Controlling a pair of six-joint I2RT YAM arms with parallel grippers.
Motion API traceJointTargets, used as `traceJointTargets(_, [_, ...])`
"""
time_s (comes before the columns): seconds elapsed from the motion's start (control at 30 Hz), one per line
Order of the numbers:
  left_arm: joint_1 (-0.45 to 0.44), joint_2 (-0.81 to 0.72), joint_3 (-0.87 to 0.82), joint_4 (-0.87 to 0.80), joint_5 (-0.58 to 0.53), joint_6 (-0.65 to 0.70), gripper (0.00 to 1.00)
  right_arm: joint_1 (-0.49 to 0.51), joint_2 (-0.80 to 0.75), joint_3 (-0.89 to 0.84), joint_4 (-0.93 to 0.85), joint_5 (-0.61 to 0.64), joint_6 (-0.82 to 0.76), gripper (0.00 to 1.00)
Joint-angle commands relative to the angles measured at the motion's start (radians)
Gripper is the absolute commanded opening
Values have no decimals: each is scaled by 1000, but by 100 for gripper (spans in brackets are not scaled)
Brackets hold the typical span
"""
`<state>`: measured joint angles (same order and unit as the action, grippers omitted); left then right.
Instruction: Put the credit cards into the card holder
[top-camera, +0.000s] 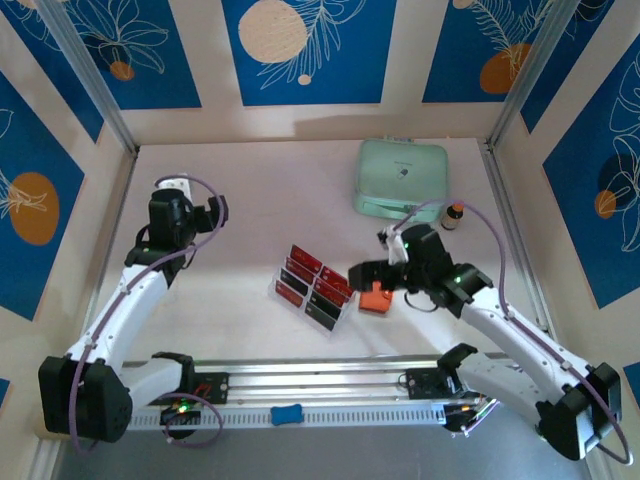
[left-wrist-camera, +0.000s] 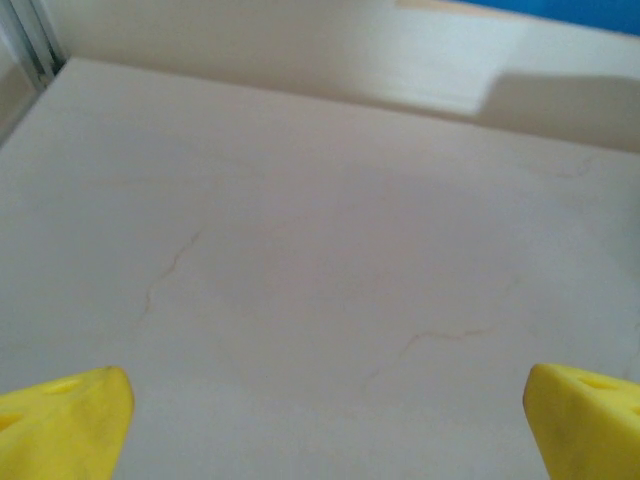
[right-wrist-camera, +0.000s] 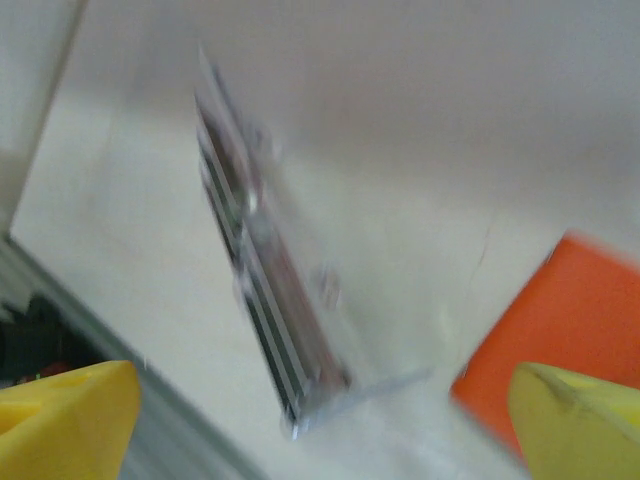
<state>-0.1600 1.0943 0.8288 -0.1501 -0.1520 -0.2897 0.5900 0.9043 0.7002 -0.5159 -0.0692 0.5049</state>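
Where the two arms are bolted down at the near edge of the worktop (top-camera: 250, 200), a metal rail (top-camera: 330, 385) runs between their bases with a small blue piece (top-camera: 286, 414) lying in front of it. Just beyond the rail, near the middle, a clear plastic rack (top-camera: 313, 287) lies tilted on the surface, and the credit cards (top-camera: 303, 259), some red and some black, sit in it in rows. The wrist camera shows this rack (right-wrist-camera: 265, 290) only as a blur. Just to the right of the rack, apart from it, lies the card holder (top-camera: 376, 298), orange and folded flat. The right gripper (top-camera: 362, 276) hangs over the holder's left edge; its yellow fingers (right-wrist-camera: 60, 420) stand wide with nothing between them, and the orange holder (right-wrist-camera: 545, 340) shows beside the right one, though I cannot tell whether they touch. Farther out on the left side, the left gripper (top-camera: 215, 212) is poised over bare worktop, its yellow fingers (left-wrist-camera: 60, 425) spread wide and empty. Near the back wall on the right rests a mint-green case (top-camera: 402, 178), with a small dark bottle (top-camera: 454, 215) just beside its right corner.
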Motion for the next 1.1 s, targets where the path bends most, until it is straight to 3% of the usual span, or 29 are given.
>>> traceJointTargets(0.0, [-16,6,-10,-62,27,-42,100,106,-44,-49,-126,60,116,95])
traceJointTargets(0.23, [-38,50,6,-65,17,-42,100,304,-18,-166,-40,75,306,93])
traceJointTargets(0.47, [-52,65,12,-61,1,-36,100,417,116,-180,122,94,394,92])
traceJointTargets(1.07, [-65,65,24,-60,-8,-25,100,456,373,-57,268,83,361,92])
